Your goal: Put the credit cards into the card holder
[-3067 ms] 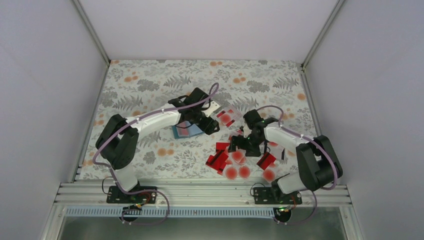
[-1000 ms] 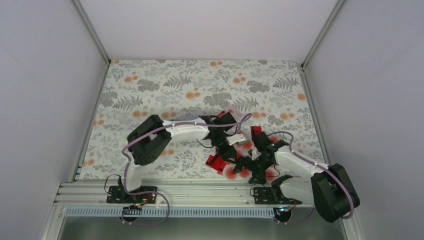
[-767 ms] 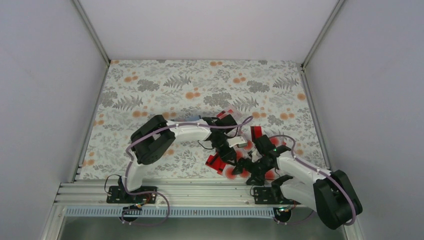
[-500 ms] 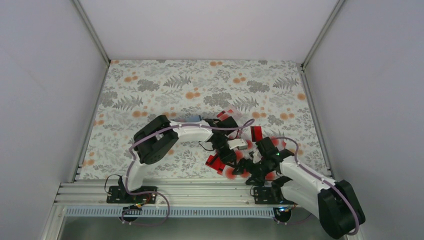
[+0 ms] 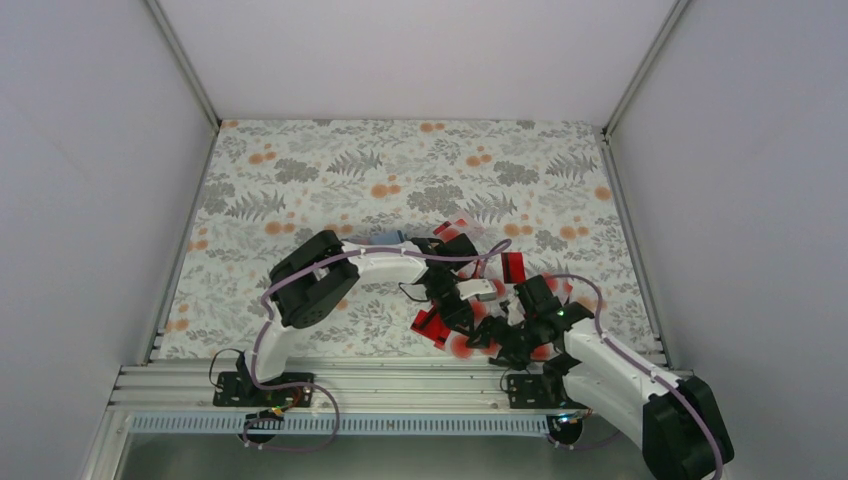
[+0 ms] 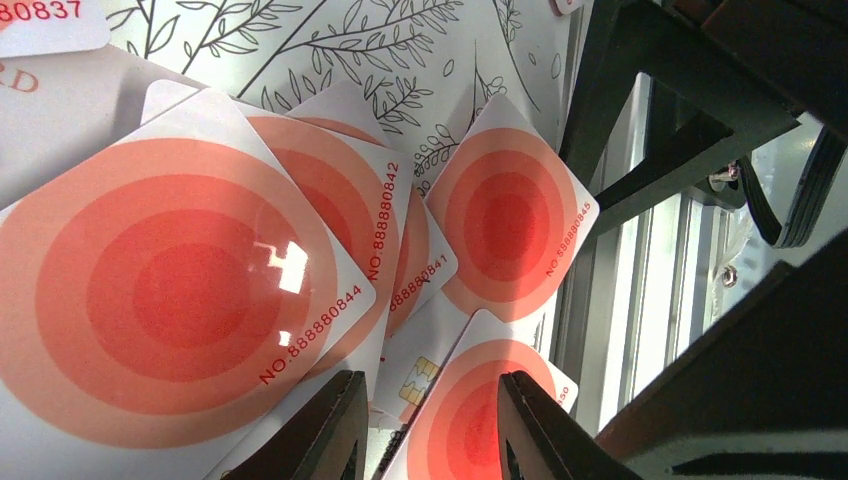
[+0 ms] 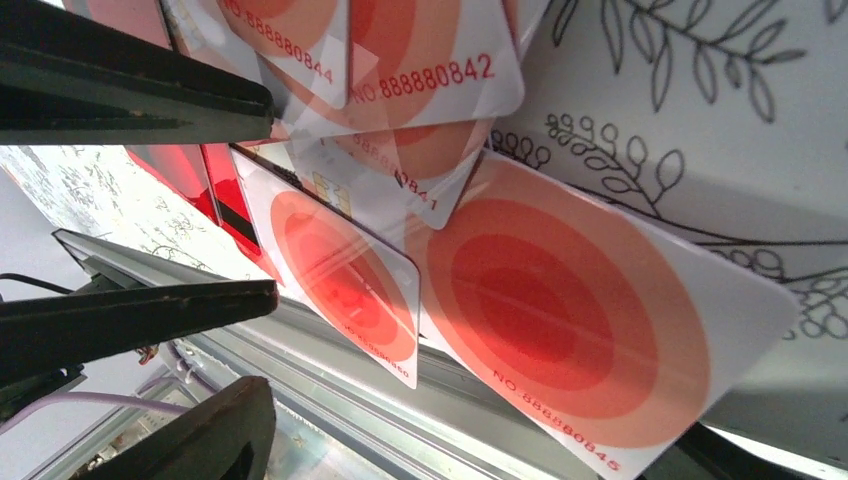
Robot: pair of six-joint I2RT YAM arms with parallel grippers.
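While both arms crowded the near edge of the table [image 5: 300, 170], the left gripper [image 6: 430, 425] stood partly open over the overlapping cards [image 6: 510, 215]. The right gripper [image 5: 492, 337] gaped wide beside them, holding nothing. The blue card holder [image 5: 387, 238] peeked from behind the left arm [image 5: 380, 264].

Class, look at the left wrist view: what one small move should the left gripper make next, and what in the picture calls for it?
Probably ease the left gripper down and close on the chip card showing between its jaws. The jaws stand apart above the overlapping credit cards, nothing is held, and that card lies in the gap.
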